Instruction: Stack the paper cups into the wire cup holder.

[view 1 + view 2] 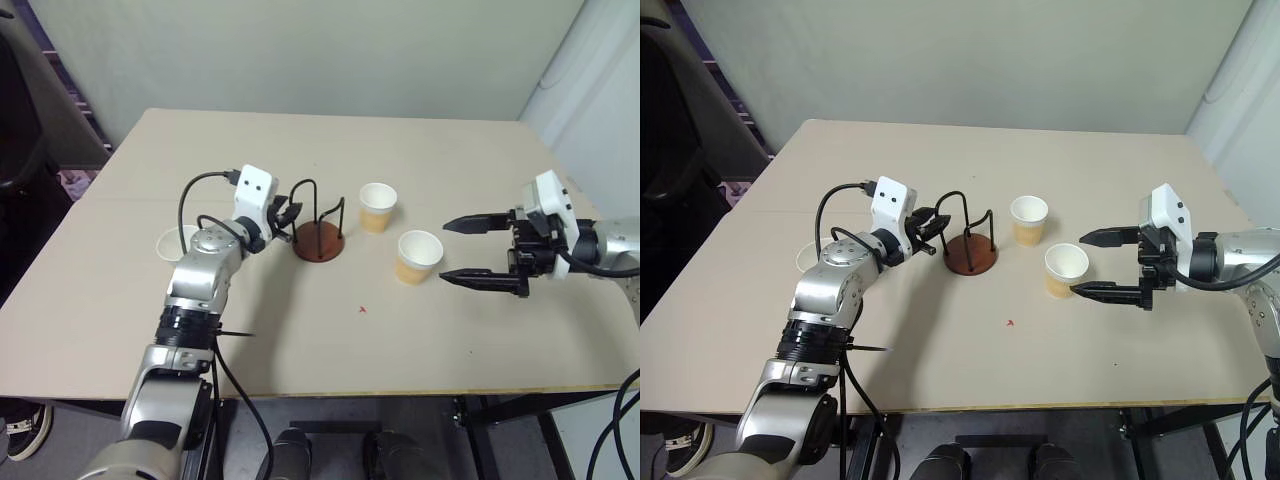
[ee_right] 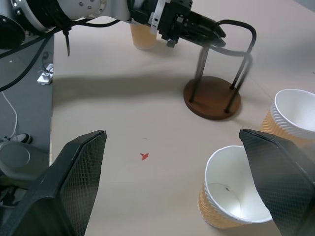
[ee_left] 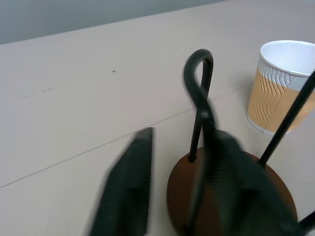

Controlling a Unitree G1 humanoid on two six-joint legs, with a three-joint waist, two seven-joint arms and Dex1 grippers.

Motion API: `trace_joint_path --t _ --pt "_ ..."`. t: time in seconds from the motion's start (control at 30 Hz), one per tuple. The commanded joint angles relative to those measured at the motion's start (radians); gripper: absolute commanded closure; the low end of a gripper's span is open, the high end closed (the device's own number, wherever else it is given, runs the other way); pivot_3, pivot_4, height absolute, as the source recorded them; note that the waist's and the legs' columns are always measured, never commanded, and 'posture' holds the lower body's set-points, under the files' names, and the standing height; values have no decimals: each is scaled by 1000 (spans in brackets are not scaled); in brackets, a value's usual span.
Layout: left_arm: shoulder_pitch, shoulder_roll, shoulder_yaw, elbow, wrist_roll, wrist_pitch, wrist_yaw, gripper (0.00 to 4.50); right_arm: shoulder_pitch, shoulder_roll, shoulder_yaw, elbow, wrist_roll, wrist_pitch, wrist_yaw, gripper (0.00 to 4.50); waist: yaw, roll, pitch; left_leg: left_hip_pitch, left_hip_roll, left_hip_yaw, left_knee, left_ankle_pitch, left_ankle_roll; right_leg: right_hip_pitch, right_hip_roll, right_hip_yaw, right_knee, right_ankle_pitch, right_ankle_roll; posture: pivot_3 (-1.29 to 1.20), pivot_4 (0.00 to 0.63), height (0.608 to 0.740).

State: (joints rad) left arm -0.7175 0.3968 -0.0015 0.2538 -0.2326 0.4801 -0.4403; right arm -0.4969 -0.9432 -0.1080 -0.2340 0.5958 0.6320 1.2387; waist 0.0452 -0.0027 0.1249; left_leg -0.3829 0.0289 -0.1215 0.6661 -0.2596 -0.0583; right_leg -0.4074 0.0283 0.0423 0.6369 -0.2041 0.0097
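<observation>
Wire cup holder (image 1: 318, 228): mid-table, upright, empty.
Left gripper (image 1: 931, 224): fingers nearly together around one wire loop.
Right gripper (image 1: 470, 250): jaws wide apart, beside nearest cup (image 1: 418, 257).
Paper cups: second (image 1: 377, 207) near holder; third (image 1: 175, 242) behind left arm.
</observation>
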Motion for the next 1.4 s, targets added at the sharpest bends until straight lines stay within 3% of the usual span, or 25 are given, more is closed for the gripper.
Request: trace_joint_path --t 0.03,0.47,0.67,0.8,1.23,1.27,1.33,1.4 --pt "-6 13 18 -50 -24 -9 -63 4483 -5 -13 -36 -17 13 -14 -7 0 1 0 0 0 0 1 0 0 0 0 1 1 -1 0 0 0 150 740" --pt "72 144 -42 -308 -225 168 -465 4483 1 -11 -27 -46 35 -4 1 0 -2 0 0 0 2 17 1 -7 10 -3 2 19 -9 3 7 0 150 740" --pt "115 103 -132 -402 -235 194 -494 4483 8 -8 -24 -60 36 3 -10 0 0 0 0 0 2 16 4 -9 14 -3 -1 24 -9 4 11 0 150 740" --pt "134 106 -224 -424 -163 163 -495 4483 29 -21 -21 -80 32 5 -3 0 -1 0 0 1 2 17 6 -11 18 -4 -1 26 -9 5 12 0 150 740" --pt "171 88 -246 -436 -101 141 -440 4483 58 -59 40 -77 -36 -40 25 0 -1 0 0 3 1 23 10 -16 30 -3 1 39 -9 8 17 0 150 740" --pt "174 85 -242 -439 -104 151 -430 4018 59 -62 39 -78 -30 -43 35 0 -1 0 0 2 1 23 11 -17 30 -3 1 39 -9 8 17 0 150 740" --pt "177 83 -241 -444 -102 158 -420 3644 56 -65 39 -78 -28 -47 47 0 -2 0 0 2 1 24 11 -17 31 -3 1 39 -9 8 17 0 150 740" --pt "182 86 -246 -449 -90 149 -412 2924 42 -61 52 -61 -48 -56 44 0 -3 0 0 2 1 25 12 -17 31 -4 1 40 -10 8 17 0 150 740"
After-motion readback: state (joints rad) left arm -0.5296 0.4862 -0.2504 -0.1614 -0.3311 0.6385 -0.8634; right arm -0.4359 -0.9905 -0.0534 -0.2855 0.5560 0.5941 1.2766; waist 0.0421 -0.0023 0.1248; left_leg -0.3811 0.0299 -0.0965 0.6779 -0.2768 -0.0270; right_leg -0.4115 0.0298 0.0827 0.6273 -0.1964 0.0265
